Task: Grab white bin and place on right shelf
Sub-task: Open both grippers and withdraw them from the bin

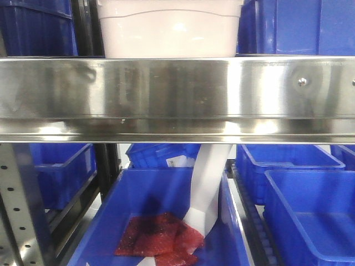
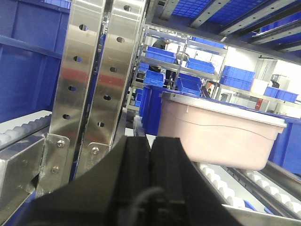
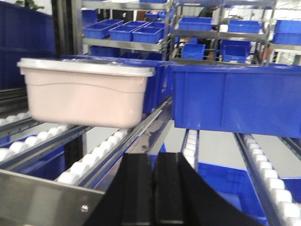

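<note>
Right now your white bin (image 1: 170, 30) is sitting on the roller tracks of the right shelf (image 1: 177, 97), directly above that broad shiny steel front rail, and you're seeing only its lower body in the front view. Blue bins (image 1: 299, 27) are standing on either side of it up there. From the left wrist camera, the bin (image 2: 216, 129) is resting on the white rollers (image 2: 221, 186) with its glossy lid overhanging, just past the perforated uprights (image 2: 89, 84). From the right wrist camera, it (image 3: 84, 94) is sitting to the left, and a big blue bin (image 3: 235, 99) is sitting right next to it on the neighbouring track.

Your left gripper (image 2: 151, 155) is showing its black fingers pressed together with nothing between them, and it's apart from the bin. Your right gripper (image 3: 154, 174) is looking the same: fingers closed flat against each other, holding nothing, pointing at the gap between the two bins.

Below the rail, a lower blue bin (image 1: 138, 194) is holding red packets (image 1: 158, 235).
</note>
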You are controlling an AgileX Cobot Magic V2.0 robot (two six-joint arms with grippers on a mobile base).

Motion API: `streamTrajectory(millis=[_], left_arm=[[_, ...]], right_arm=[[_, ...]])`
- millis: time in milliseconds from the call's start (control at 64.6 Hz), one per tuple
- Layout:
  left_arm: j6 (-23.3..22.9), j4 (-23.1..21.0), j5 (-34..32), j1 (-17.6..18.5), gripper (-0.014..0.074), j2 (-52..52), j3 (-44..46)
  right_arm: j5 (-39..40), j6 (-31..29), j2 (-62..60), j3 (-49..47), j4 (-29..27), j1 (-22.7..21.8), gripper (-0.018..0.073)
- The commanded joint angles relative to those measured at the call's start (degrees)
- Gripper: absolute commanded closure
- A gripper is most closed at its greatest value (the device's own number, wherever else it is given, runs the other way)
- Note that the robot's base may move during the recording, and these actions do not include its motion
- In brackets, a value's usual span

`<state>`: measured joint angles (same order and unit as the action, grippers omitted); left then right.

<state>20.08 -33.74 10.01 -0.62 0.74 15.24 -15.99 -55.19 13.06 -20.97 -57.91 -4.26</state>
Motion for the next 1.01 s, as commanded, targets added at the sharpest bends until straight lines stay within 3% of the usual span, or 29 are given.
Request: streamTrajectory(millis=[0,62,124,232,310,403,527,805,852,991], left_arm=[[0.12,-0.86,-4.05,0.45,0.0715,-0.56,1.47],[0.12,-0.86,-4.05,0.45,0.0715,-0.56,1.47],[0.12,-0.86,-4.05,0.45,0.0715,-0.56,1.47],[0.12,-0.86,-4.05,0.45,0.0715,-0.56,1.47],[0.12,-0.86,-4.05,0.45,0.0715,-0.56,1.47],[0.12,-0.86,-4.05,0.45,0.0715,-0.56,1.47],[0.12,-0.86,-4.05,0.45,0.0715,-0.56,1.47],[0.12,-0.86,-4.05,0.45,0.0715,-0.56,1.47],[0.12,-0.86,-4.05,0.45,0.0715,-0.56,1.47],[0.12,-0.86,-4.05,0.45,0.0715,-0.74,1.47]], right_arm=[[5.05,-0.31,0.49,-0.72,-1.99,-0.07,0.0517],[6.26,1.03,0.49,-0.07,-1.30,-0.07,0.0517],[6.64,7.51,0.49,0.64,6.32,-0.07,0.0517],[5.73,32.54,0.49,2.50,29.25,0.18,0.0517],[6.69,50.19,0.49,4.53,41.82,1.37,0.0517],[11.42,62.14,0.41,7.87,52.49,3.30,0.0517],[17.58,63.15,-0.77,12.44,58.24,4.98,0.0517],[23.57,63.15,-11.19,22.88,58.49,5.25,0.0517],[19.51,63.15,-14.45,22.58,58.49,5.25,0.0517],[19.05,63.15,-14.47,22.58,58.49,5.01,0.0517]])
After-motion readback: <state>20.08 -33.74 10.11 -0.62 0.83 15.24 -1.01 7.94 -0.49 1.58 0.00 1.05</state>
